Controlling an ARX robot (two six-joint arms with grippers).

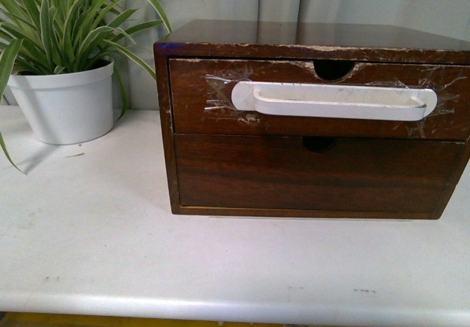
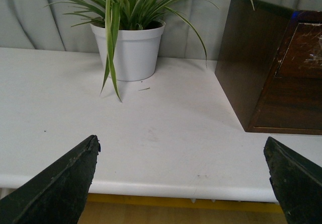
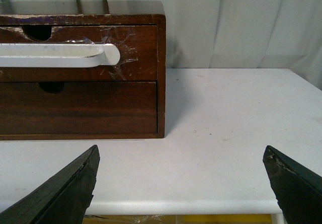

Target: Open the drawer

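The drawer (image 1: 192, 114), with its white handle (image 1: 334, 101), is seen shut at the top of the wooden chest (image 1: 308, 34), which stands on the tabletop (image 1: 110, 231) beside a potted plant (image 1: 66, 103). The left fingers (image 2: 60, 183) and the right fingers (image 3: 60, 189) are spread wide, well apart from the chest.

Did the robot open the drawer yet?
Not yet. Done: nothing; the drawer sits flush in its box, shut. In hand: the left claw and right claw are both open and empty, near the front edge of the table, short of the box. Left to do: reach the white handle, grip it, and pull the drawer out.
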